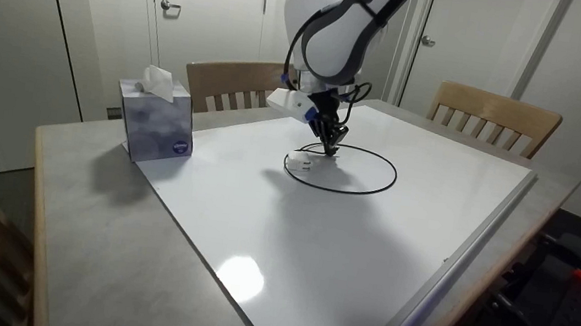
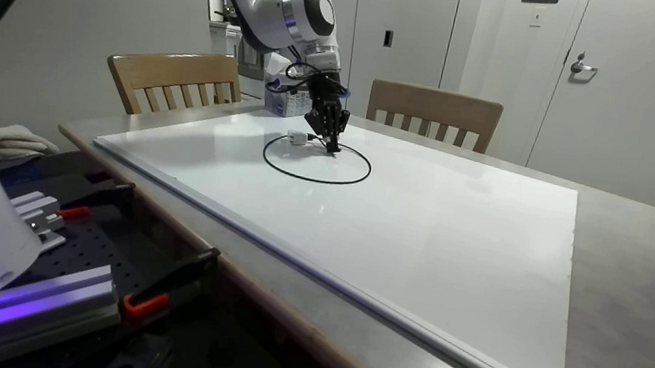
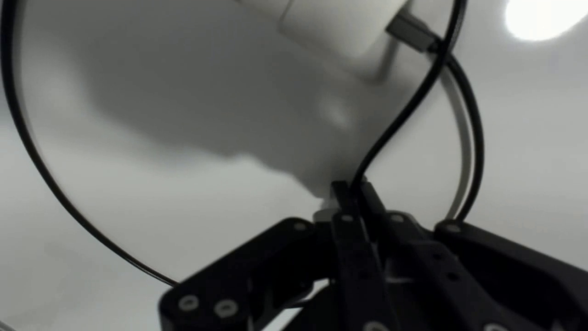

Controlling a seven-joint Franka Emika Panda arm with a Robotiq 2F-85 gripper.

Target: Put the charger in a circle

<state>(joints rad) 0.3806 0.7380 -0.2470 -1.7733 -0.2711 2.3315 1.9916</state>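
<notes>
The charger's black cable [image 1: 341,192] lies on the white board in a wide loop, which also shows in an exterior view [image 2: 314,180]. Its white plug block [image 1: 297,160] lies at the loop's edge and also shows in an exterior view [image 2: 297,138]. In the wrist view the plug block [image 3: 342,23] is at the top, with a dark connector [image 3: 412,31] in its end. My gripper [image 1: 331,151] is low at the loop, close to the board, also in an exterior view [image 2: 332,149]. In the wrist view my gripper [image 3: 354,191] is shut on the cable [image 3: 409,108]. The cable's far tip is hidden between or behind the fingers.
The white board [image 1: 239,217] covers much of the grey table [image 1: 86,248]. A rail [image 2: 317,267] runs along one board edge. A blue-and-white tissue box [image 1: 157,122] stands at a board corner. Wooden chairs [image 1: 496,116] stand around the table.
</notes>
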